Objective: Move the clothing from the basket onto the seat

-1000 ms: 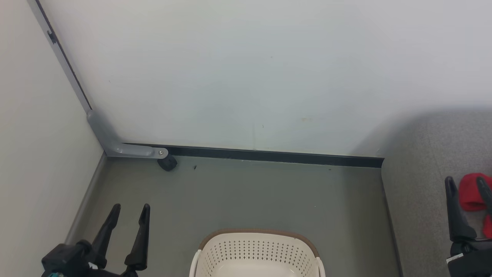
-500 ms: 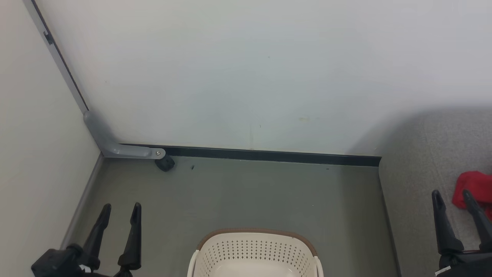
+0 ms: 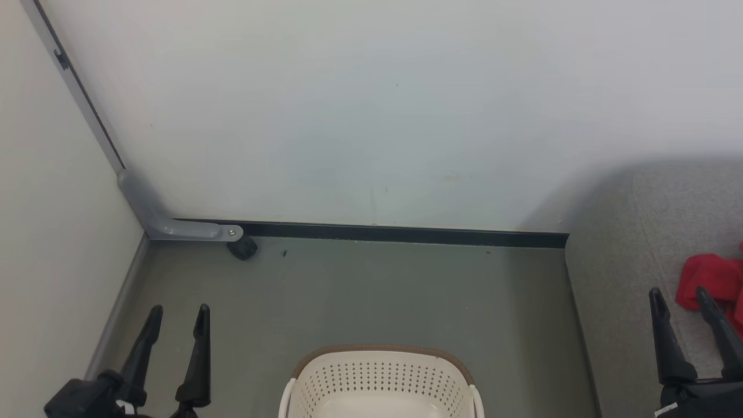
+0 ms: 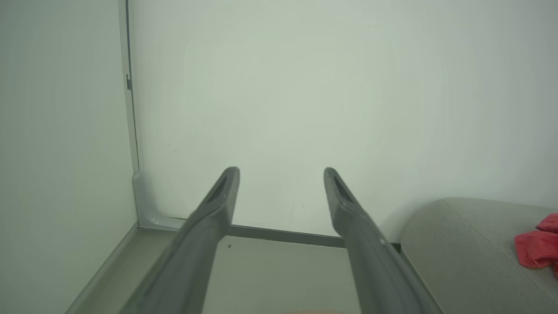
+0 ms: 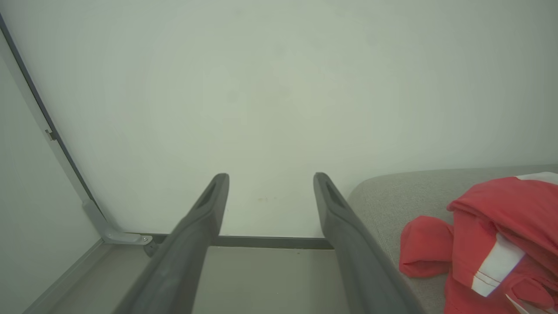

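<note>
- right gripper (image 3: pixel 678 293): has pulled back toward the near edge. A second ago its fingers overlapped the red cloth; now the left tip sits just short of it, over the seat, while the right tip still overlaps its edge. Jaws spread wide with nothing between them, and the right wrist view shows a bare gap.
- red clothing (image 3: pixel 708 277): lies crumpled on the grey seat (image 3: pixel 624 278) at the far right, with a white stripe showing in the right wrist view. Neither gripper touches it. Reads as already released.
- left gripper (image 3: pixel 180 309): low on the left over the floor (image 3: pixel 377 290), jaws wide apart and empty. Little motion of its own.
- The whole head view has slid slightly left, wall bracket (image 3: pixel 174 227) and basket included. That is the camera turning, not the things moving.
- laundry basket (image 3: pixel 377 371): on the floor at near centre, apart from the seat's edge. The visible far part of its inside shows only pale plastic, no red. The near part is cut off by the frame, so can't tell if more is in there.
- Meaning: the transfer of this garment looks done. Likely next is a look back into the basket for leftovers; if there are none, the task is probably finished.
</note>
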Available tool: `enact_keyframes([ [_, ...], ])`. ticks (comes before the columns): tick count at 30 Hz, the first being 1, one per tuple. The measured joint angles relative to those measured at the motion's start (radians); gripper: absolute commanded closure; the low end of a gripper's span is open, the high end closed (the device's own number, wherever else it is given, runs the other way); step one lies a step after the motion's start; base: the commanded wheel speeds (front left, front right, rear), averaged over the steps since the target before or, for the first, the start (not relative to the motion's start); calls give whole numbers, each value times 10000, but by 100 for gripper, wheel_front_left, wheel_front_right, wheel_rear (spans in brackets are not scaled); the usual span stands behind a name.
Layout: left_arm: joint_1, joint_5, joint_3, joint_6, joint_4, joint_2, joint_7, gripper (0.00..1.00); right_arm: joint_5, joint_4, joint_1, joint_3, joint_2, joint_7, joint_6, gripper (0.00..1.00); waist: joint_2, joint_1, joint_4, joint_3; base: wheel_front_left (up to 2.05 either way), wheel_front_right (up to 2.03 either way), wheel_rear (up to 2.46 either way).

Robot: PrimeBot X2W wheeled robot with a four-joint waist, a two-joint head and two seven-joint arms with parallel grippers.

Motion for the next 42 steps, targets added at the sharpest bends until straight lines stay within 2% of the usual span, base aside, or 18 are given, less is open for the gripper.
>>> enact_keyframes([
  [18, 26, 491, 226, 0, -167, -207, 207, 0, -88, -8, -10, 58, 38, 2, -2, 0, 0, 0, -100, -14, 0, 0, 0],
  [19, 34, 487, 221, 0, -192, -222, 215, 100, -88, -8, -10, 58, 38, 4, -2, 100, 0, 0, -101, -15, 0, 0, 0],
  [26, 351, 405, 71, -15, 322, -579, 309, 100, -42, 510, 296, 297, 690, 63, 13, 100, 0, 2, -106, -15, 0, 0, 0],
  [42, 355, -1043, 750, -372, 711, -974, 872, 100, 1655, 859, 221, -368, 1223, 644, 359, 100, 0, 2, -192, -89, 0, 0, 0],
])
